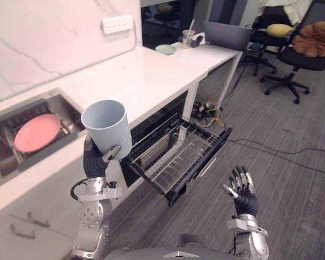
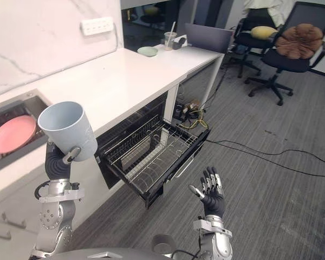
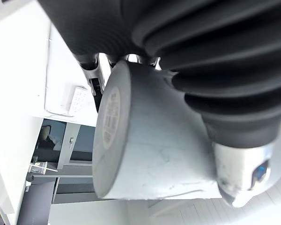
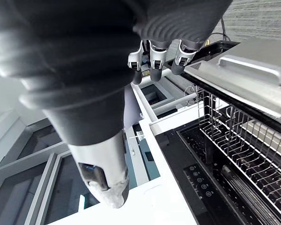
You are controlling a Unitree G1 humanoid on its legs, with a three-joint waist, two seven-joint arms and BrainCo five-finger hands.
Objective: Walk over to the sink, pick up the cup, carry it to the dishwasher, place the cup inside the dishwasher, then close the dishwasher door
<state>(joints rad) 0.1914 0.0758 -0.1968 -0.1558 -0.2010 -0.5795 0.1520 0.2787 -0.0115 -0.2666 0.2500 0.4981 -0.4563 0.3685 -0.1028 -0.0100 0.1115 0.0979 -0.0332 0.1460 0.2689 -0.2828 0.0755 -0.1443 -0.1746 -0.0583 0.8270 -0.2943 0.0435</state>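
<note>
Between the sink (image 1: 50, 98) and the open dishwasher (image 1: 204, 167), the left robot hand (image 1: 95, 161) grips the pale blue cup (image 1: 108, 125) upright, in front of the table (image 1: 135, 76) edge. The right robot hand (image 1: 242, 189) is open, fingers spread, above the floor (image 1: 292, 184).

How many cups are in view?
2: a pale blue cup gripped in the left hand, and a cup with a straw at the counter's far end. The sink may hide more.
</note>
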